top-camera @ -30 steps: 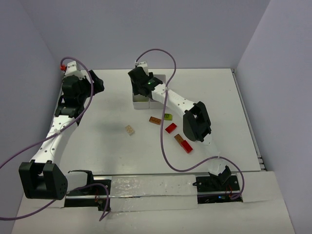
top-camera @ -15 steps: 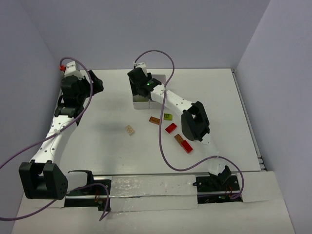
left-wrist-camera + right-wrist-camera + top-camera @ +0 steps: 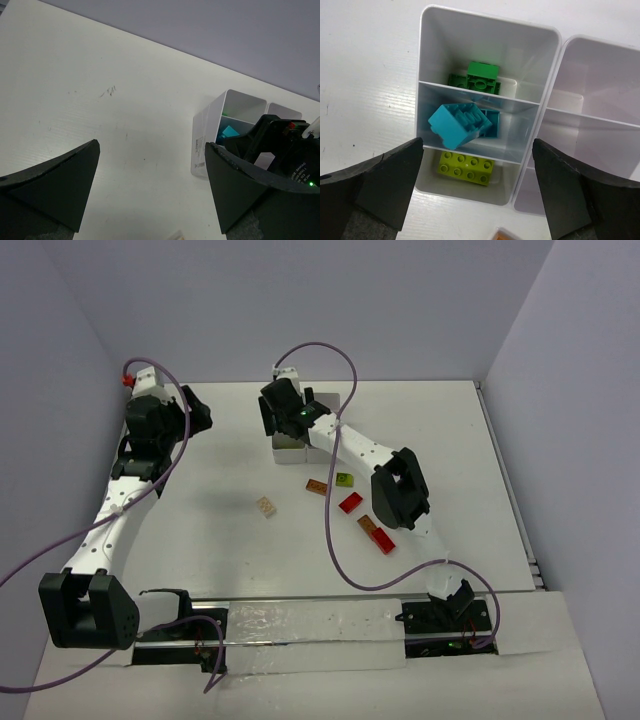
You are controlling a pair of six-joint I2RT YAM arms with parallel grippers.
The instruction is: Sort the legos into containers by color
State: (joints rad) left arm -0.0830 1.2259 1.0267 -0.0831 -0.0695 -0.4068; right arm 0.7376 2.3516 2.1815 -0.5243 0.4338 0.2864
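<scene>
My right gripper (image 3: 478,142) hangs open over the white tray (image 3: 426,60), nothing between its fingers. In the tray's left column lie a green lego (image 3: 479,77) at the far end, a tilted cyan lego (image 3: 462,125) in the middle compartment and a lime lego (image 3: 466,168) at the near end. The right column (image 3: 600,100) shows no bricks. In the top view the right gripper (image 3: 285,415) covers most of the tray (image 3: 290,448). Loose legos lie nearer: tan (image 3: 266,506), orange-brown (image 3: 317,487), lime (image 3: 344,480), red (image 3: 350,503). My left gripper (image 3: 151,145) is open over bare table, left of the tray (image 3: 207,130).
Two more loose bricks, orange-brown (image 3: 366,524) and red (image 3: 383,541), lie beside the right arm's elbow (image 3: 400,490). Purple cables loop over both arms. Walls close the table on the left, back and right. The left gripper (image 3: 195,415) sits at the far left.
The right gripper's jaws have spread wide above the tray, and its wrist has edged slightly left. The left arm has not moved.
</scene>
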